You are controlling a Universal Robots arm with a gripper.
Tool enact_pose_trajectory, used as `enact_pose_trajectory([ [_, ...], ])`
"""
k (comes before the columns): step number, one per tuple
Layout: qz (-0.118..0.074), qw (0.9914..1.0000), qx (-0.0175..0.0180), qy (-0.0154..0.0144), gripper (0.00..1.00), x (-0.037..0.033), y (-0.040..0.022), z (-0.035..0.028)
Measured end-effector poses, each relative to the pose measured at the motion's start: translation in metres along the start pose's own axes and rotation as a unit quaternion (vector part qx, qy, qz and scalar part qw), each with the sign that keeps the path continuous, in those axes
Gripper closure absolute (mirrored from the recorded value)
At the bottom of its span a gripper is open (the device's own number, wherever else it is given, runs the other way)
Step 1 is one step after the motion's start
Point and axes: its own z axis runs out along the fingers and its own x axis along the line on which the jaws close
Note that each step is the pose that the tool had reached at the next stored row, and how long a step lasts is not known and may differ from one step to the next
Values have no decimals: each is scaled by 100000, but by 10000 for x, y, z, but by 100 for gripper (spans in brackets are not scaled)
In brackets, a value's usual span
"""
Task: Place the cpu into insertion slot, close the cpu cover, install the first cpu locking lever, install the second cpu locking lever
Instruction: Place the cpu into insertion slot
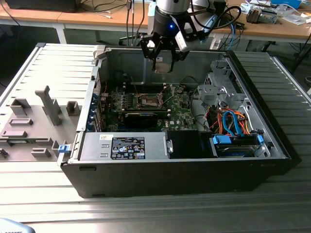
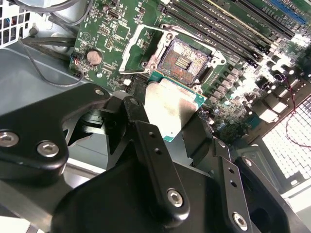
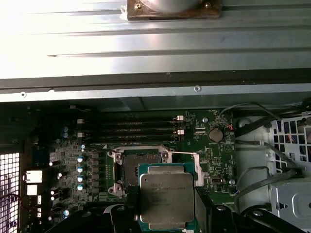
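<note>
In the end effector (image 3: 168, 214), cpu (image 3: 166, 194) face-up

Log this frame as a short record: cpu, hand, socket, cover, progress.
cpu: held above the motherboard, not seated
hand: shut on the cpu, over the open computer case
insertion slot: empty, contacts exposed
cpu cover: swung open beside the slot
progress: cpu not yet placed
</note>
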Motion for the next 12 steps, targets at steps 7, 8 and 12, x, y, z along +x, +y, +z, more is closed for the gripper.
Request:
enact_pose_trajectory([
  [7, -4, 100000, -3, -4, 46, 0, -1, 13],
  [8, -1, 100000, 1, -3, 46, 0, -1, 15],
  [12, -3, 100000, -2, -3, 46, 0, -2, 27],
])
